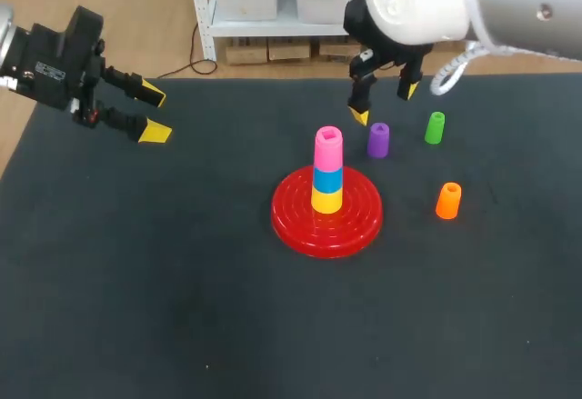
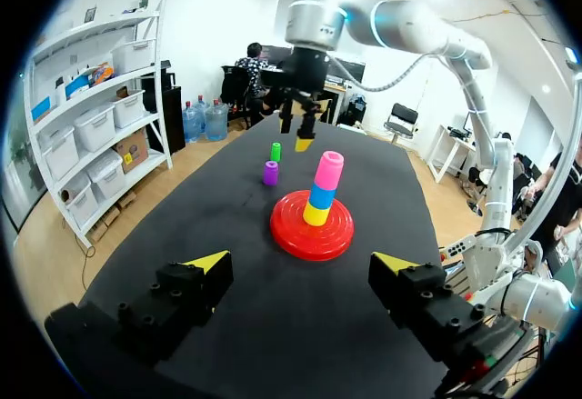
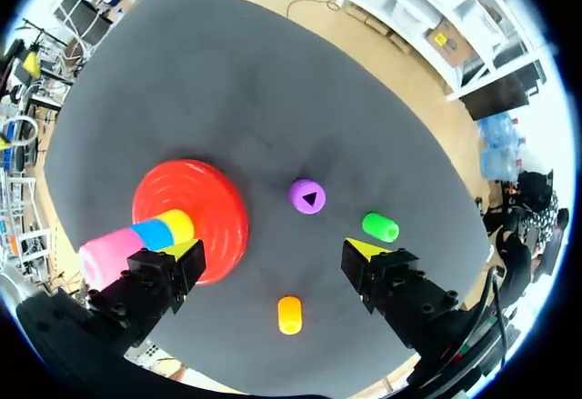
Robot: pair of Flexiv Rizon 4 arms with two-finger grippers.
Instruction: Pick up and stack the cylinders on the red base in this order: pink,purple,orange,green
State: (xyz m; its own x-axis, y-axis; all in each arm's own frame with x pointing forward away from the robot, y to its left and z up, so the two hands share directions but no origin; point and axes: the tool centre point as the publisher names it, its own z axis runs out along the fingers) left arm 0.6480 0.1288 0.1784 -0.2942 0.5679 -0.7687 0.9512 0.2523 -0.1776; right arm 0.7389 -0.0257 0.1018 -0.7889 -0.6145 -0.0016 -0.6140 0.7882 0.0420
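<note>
The red base [image 1: 296,222] holds a stack of yellow, blue and, on top, a pink cylinder [image 1: 328,147]. To its right stand a purple cylinder [image 1: 378,140] and a green cylinder [image 1: 436,127], with an orange cylinder [image 1: 448,201] nearer. My right gripper [image 1: 386,101] hangs open above the table, just behind the purple one. In the right wrist view the purple cylinder [image 3: 307,196] lies ahead of the open gripper [image 3: 275,250], between its fingers' lines, with the green cylinder [image 3: 380,227], orange cylinder [image 3: 290,314] and pink cylinder [image 3: 109,254] around. My left gripper [image 1: 153,114] is open at the far left, holding nothing.
The dark table mat [image 1: 136,281] spreads wide to the left and front of the base. In the left wrist view the base [image 2: 296,235] and stack sit ahead of the open left gripper [image 2: 301,263], and my right gripper [image 2: 298,131] hangs beyond them.
</note>
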